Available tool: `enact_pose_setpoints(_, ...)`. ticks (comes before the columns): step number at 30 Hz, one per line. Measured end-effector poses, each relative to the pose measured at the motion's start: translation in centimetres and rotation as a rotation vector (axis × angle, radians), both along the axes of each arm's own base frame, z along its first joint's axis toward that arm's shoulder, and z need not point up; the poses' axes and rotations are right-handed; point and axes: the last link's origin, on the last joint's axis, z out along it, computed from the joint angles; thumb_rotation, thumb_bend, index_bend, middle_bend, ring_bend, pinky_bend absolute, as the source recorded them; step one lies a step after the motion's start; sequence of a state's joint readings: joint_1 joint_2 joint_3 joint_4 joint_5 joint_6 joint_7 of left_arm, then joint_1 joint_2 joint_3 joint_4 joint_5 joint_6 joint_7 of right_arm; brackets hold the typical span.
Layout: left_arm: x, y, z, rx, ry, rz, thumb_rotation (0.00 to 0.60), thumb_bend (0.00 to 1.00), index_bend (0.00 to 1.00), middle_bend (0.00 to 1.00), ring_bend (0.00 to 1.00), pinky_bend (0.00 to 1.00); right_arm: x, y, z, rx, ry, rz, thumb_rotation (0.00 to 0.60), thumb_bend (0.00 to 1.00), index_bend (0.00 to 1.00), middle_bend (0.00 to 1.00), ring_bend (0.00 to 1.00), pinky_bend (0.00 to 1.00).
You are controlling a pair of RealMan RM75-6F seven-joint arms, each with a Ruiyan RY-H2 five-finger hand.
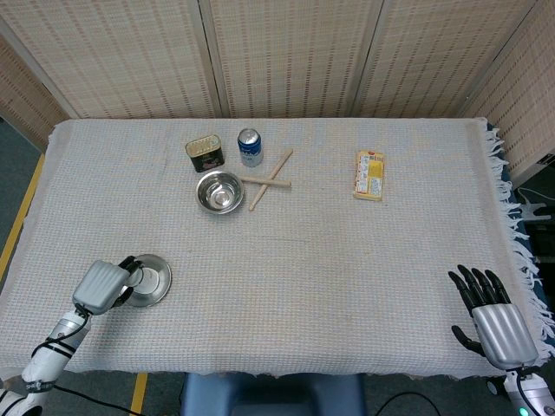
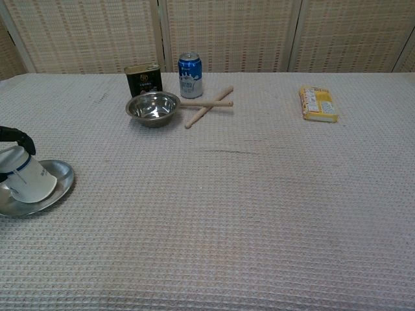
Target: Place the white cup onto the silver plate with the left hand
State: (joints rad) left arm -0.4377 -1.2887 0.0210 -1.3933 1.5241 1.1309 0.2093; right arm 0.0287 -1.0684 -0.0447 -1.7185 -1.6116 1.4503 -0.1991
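While tilted, left hand (image 1: pixel 106 285) holds white cup (image 2: pixel 26 181) on silver plate (image 2: pixel 57 176).

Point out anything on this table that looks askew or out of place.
The white cup sits tilted on the silver plate, leaning rather than upright, with the left robot hand at it. The two wooden sticks lie crossed beside the steel bowl. Nothing looks spilled or damaged.

You've got the cup (image 2: pixel 27 183) tilted on the plate (image 2: pixel 57 176) at near left. Far back, tin (image 1: pixel 205 155) left of can (image 1: pixel 251 147), bowl (image 1: pixel 218 191) before them, crossed sticks (image 1: pixel 270 180) beside it, packet (image 1: pixel 369 175) further right.
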Motion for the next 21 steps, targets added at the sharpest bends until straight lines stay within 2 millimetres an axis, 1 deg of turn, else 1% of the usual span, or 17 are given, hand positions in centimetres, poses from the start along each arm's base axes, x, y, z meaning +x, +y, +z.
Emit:
enact_pose_setpoints(4, 0.7, -1.0, -0.1, -0.092, -0.063, 0.007, 0.600, 0.49, 0.54, 0.72, 0.78, 0.95, 0.0, 0.0, 0.0, -0.002, 0.000, 0.000, 0.600, 0.15, 0.00, 0.00, 0.00, 0.00)
enact_pose_setpoints(7, 0.9, -1.1, 0.2, -0.113, -0.078, -0.005, 0.600, 0.49, 0.54, 0.72, 0.78, 0.95, 0.0, 0.1, 0.0, 0.000, 0.000, -0.002, 0.600, 0.15, 0.00, 0.00, 0.00, 0.00)
enact_pose_setpoints(13, 0.6, -0.2, 1.4, 0.015, -0.044, -0.052, 0.600, 0.49, 0.54, 0.72, 0.78, 0.95, 0.0, 0.0, 0.1, 0.000, -0.001, -0.002, 0.600, 0.15, 0.00, 0.00, 0.00, 0.00)
enact_pose_setpoints(17, -0.1, 0.3, 2.3, 0.087, -0.046, -0.030, 0.600, 0.49, 0.54, 0.72, 0.78, 0.95, 0.0, 0.0, 0.0, 0.001, -0.001, -0.002, 0.600, 0.15, 0.00, 0.00, 0.00, 0.00)
enact_pose_setpoints(21, -0.4, 0.5, 2.7, 0.113, -0.054, -0.016, 0.600, 0.49, 0.53, 0.72, 0.78, 0.95, 0.0, 0.0, 0.1, 0.000, -0.001, -0.001, 0.600, 0.15, 0.00, 0.00, 0.00, 0.00)
